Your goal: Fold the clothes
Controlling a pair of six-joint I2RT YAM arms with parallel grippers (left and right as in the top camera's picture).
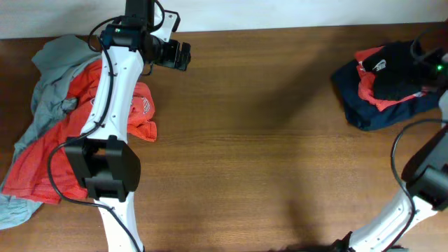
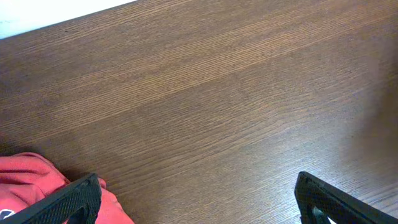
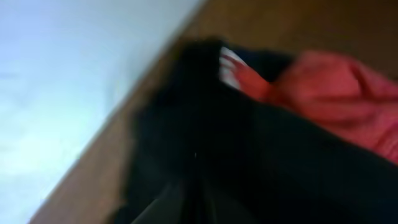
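Note:
A loose pile lies at the table's left: a grey garment [image 1: 50, 64] and a red-orange garment [image 1: 70, 133]. Its red edge shows in the left wrist view [image 2: 25, 180]. My left gripper [image 1: 183, 56] [image 2: 196, 186] is open wide and empty over bare wood, just right of the pile. At the far right is a stack: a navy garment [image 1: 371, 112], a red one [image 1: 367, 87] and a black garment [image 1: 393, 70] on top. My right gripper [image 1: 418, 64] [image 3: 199, 180] is at the black garment [image 3: 280, 162], its fingers together on the cloth; that view is blurred.
The wooden table [image 1: 266, 140] stretches between the pile and the stack. Its far edge meets a white wall [image 1: 280, 12]. The left arm [image 1: 112, 105] lies across the red-orange garment. The right arm [image 1: 420, 182] rises from the front right corner.

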